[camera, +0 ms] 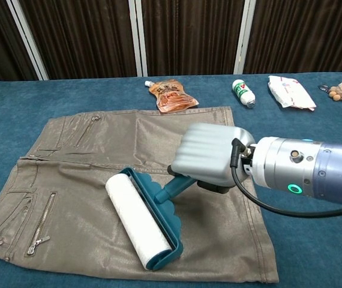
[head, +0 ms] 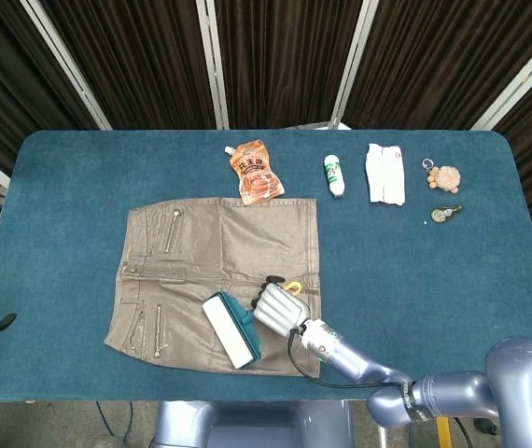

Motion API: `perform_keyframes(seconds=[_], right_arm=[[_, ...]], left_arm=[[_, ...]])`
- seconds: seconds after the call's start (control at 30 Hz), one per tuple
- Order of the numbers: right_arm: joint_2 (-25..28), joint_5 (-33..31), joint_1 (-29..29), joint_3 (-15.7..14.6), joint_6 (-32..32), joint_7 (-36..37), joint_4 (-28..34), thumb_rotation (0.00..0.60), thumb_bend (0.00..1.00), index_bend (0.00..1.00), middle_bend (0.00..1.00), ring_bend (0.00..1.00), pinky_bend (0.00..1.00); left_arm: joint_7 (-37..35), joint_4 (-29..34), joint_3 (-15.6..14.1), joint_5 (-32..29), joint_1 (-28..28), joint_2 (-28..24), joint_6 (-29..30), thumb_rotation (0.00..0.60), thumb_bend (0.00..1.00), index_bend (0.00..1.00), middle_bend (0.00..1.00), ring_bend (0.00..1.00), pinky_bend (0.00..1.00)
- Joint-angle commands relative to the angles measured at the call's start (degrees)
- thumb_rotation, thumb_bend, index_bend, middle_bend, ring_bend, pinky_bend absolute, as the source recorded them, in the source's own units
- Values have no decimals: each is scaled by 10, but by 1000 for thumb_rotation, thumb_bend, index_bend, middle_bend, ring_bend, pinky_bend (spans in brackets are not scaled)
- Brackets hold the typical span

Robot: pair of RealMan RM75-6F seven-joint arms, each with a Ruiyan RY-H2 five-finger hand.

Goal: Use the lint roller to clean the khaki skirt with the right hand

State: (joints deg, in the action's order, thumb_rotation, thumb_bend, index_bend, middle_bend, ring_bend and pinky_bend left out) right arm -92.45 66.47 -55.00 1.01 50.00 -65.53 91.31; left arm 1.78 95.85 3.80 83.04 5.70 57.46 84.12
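Low in the chest view, the lint roller (camera: 138, 224) lies with its white roll on the khaki skirt (camera: 87, 180) toward its near side edge — its teal handle is gripped in the closed fingers of the right hand (camera: 210, 153). The skirt is spread flat on the blue table (head: 415, 252), left of centre. Along the far edge sit an orange pouch (head: 256, 172), a small white bottle (head: 334, 175), a white packet (head: 385, 174) and a keychain (head: 445, 177). The left hand — partly in view at the left edge of the head view.

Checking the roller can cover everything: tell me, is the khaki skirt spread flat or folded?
Spread flat: the khaki skirt lies open on the table, waistband, zippers and hem all showing.
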Motion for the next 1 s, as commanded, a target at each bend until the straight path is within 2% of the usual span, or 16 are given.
perform_keyframes(seconds=[0.03, 0.17, 0.6, 0.8, 1.0], right_arm=[[2, -5, -1, -2, 5, -7, -8, 600, 683, 447, 548, 447, 445], [18, 3, 2, -10, 15, -10, -38, 600, 685, 447, 548, 447, 445], [85, 16, 35, -36, 23, 44, -157, 600, 689, 448, 549, 447, 445], [90, 36, 38, -39, 21, 60, -156, 600, 689, 448, 549, 447, 445], [77, 65, 30, -37, 16, 62, -119, 600, 688, 448, 549, 448, 445]], left_arm=[[-2, -1, 0, -2, 0, -1, 0, 600, 0, 0, 0, 0, 0], [-3, -1, 1, -3, -1, -1, 0, 600, 0, 0, 0, 0, 0], [17, 8, -2, 3, 2, 5, -2, 600, 0, 0, 0, 0, 0], [23, 10, -2, 3, 4, 7, -4, 600, 0, 0, 0, 0, 0], [19, 12, -2, 3, 4, 5, -3, 600, 0, 0, 0, 0, 0]])
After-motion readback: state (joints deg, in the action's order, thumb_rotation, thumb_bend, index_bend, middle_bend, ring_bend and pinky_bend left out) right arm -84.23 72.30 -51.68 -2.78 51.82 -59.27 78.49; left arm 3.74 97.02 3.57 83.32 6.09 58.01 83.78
